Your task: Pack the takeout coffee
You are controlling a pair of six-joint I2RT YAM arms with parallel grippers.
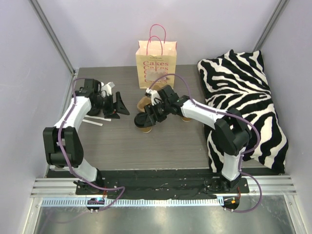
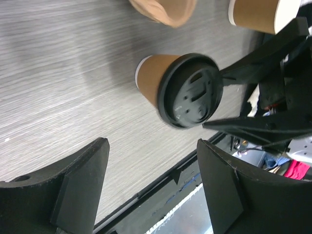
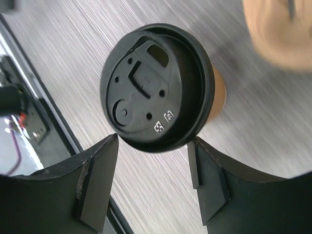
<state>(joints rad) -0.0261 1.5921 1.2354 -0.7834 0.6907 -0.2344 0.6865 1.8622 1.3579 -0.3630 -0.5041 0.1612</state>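
Here, right arm (image 1: 204,114) reaches left — jaws closed on cup (image 3: 156,87).

A lab test booth. Bare walls (image 1: 97,29) and metal rails (image 1: 146,185) box in a table (image 1: 122,144) with bag (image 1: 156,63), pillow (image 1: 243,97).

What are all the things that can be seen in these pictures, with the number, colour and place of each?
bag: 1, tan with pink handles and "Cakes" print, upright at the back of the table
lidded cup: 1, brown with black lid, mid table, in the right hand
other cup: 1, brown, beyond the lidded cup, partly hidden
tan thing: 1, behind the lidded cup; cannot tell what it is
strips: 2, white, flat on the table's left part
pillow: 1, black and white zebra, right side
table: 1, grey wood grain
left hand: 1, black, open, empty, left of the cups
right hand: 1, black, gripping the lidded cup
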